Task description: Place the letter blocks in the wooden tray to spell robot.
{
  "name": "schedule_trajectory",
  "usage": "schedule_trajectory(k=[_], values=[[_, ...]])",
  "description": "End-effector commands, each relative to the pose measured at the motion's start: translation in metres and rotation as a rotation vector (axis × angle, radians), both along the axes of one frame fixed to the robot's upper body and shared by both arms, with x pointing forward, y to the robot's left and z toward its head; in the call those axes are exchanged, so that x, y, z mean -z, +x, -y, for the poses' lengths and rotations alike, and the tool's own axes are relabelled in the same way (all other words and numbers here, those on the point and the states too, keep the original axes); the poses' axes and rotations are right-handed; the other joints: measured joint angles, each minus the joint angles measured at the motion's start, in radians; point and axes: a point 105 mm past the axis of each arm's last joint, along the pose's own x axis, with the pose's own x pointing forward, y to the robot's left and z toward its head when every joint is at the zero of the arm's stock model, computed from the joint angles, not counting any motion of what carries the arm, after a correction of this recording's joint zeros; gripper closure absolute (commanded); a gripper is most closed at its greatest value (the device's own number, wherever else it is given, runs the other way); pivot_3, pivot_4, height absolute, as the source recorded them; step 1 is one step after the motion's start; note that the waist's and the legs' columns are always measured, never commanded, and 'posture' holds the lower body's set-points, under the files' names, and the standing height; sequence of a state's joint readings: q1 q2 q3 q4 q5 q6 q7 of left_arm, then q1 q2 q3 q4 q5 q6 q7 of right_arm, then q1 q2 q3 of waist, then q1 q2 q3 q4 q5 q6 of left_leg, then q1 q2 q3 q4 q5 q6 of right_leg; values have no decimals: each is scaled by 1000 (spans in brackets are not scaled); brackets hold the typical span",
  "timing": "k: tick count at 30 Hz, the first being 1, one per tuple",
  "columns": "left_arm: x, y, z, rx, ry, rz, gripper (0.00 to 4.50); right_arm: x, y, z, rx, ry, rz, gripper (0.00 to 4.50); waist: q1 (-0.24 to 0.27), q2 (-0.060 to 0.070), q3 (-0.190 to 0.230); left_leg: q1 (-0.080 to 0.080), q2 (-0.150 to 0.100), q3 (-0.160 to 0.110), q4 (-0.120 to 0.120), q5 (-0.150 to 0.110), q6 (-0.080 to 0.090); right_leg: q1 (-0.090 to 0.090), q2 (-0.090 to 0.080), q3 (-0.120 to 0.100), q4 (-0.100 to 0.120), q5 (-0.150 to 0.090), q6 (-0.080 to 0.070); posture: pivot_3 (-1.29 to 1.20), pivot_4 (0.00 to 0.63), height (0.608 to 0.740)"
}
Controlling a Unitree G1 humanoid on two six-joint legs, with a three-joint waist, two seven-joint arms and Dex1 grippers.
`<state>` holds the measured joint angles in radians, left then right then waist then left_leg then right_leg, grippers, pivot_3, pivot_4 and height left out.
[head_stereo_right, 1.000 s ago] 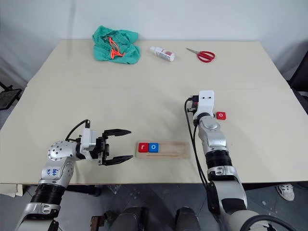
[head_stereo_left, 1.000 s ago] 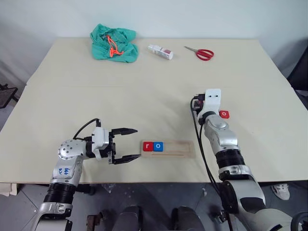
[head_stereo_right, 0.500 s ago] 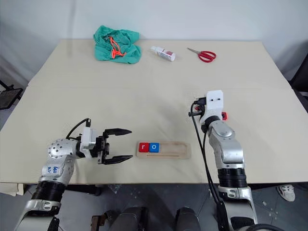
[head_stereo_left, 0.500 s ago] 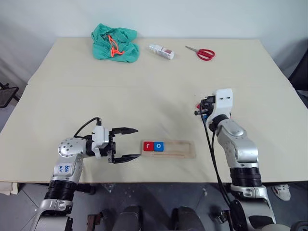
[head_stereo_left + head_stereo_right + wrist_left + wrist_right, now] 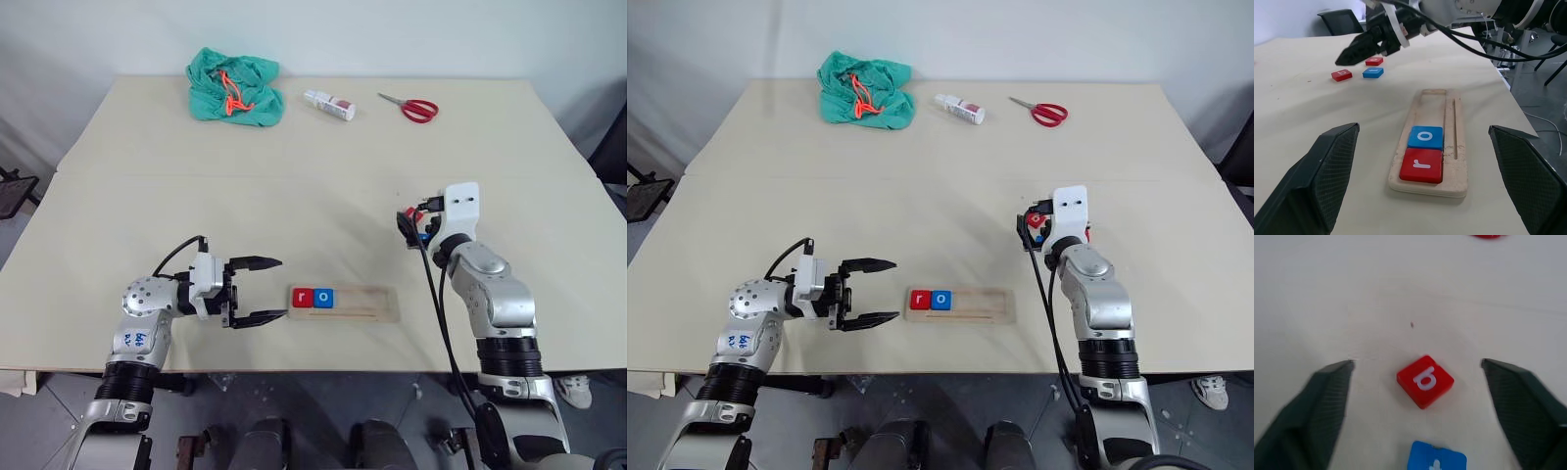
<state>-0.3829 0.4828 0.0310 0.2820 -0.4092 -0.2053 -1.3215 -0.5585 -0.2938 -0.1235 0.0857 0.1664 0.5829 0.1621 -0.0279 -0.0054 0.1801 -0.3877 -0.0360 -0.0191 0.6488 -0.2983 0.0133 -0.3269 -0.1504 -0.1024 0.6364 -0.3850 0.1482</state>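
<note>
The tray [image 5: 344, 303] holds r [image 5: 1421, 165] and o [image 5: 1425, 137] at its left end. The b block [image 5: 1425, 381] lies flat on the table [image 5: 294, 176] between the right gripper's [image 5: 1425, 396] wide-apart jaws. It looks light, stiff and thin: pinch 2 opposite edges. Left gripper [image 5: 263, 291] jaws also apart, empty.

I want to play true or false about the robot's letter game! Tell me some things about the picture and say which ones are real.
1. The wooden tray holds two blocks, a red r and a blue o. True.
2. The right gripper is squeezing the red b block. False: its fingers are open, and the b lies on the table between them.
3. The left gripper is open and holds nothing. True.
4. The scissors have blue handles. False: the handles are red.
5. The green cloth lies at the far side of the table. True.
</note>
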Motion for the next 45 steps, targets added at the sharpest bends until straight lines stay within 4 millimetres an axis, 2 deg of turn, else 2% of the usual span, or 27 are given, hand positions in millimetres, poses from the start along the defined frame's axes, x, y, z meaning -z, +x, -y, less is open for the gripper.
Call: schedule_trajectory(k=[1, 11, 23, 26, 30, 34, 40, 45], values=[[-6, -1, -1, -2, -13, 33, 0, -9, 3, 3, 3, -47, 37, 15, 0, 0, 0, 0, 0, 0, 0, 0, 0, 0, 0, 0, 0, 0, 0, 0, 150, 740], [-5, -1, -4, -21, -15, 34, 0, 2, 18, 12, 16, -125, -8, 15, -1, 0, 0, 0, 0, 0, 0, 0, 0, 0, 0, 0, 0, 0, 0, 0, 150, 740], [-5, 1, -7, -39, -13, 38, 0, 0, 33, 33, 83, -194, 0, 15, -1, 0, 0, 0, 0, 0, 0, 0, 0, 0, 0, 0, 0, 0, 0, 0, 150, 740], [-5, 1, -7, -42, -13, 41, 0, -1, 33, 31, 77, -191, 3, 15, -1, 0, 0, 0, 0, 0, 0, 0, 0, 0, 0, 0, 0, 0, 0, 0, 150, 740], [-6, 2, -7, -45, -13, 43, 0, -1, 30, 15, -4, -142, -6, 15, -2, 0, 0, 0, 0, 0, 0, 0, 0, 0, 0, 0, 0, 0, 0, 0, 150, 740], [-6, 2, -6, -44, -13, 44, 0, 4, 30, 10, -28, -135, -25, 15, -2, 0, 0, 0, 1, 0, 0, 0, 0, 0, 0, 0, 0, 0, 0, 0, 150, 740], [-7, 2, -6, -47, -14, 45, 0, 7, 33, 16, -7, -161, -50, 15, -2, 0, 0, 0, 0, 0, 0, 0, 0, 0, 0, 0, 0, 0, 0, 0, 150, 740], [-6, 2, -6, -48, -12, 45, 0, 1, 33, 31, 36, -202, -47, 15, 1, 0, 0, 0, 0, 0, 0, 0, 0, 0, 0, 0, 0, 0, 0, 0, 150, 740]])
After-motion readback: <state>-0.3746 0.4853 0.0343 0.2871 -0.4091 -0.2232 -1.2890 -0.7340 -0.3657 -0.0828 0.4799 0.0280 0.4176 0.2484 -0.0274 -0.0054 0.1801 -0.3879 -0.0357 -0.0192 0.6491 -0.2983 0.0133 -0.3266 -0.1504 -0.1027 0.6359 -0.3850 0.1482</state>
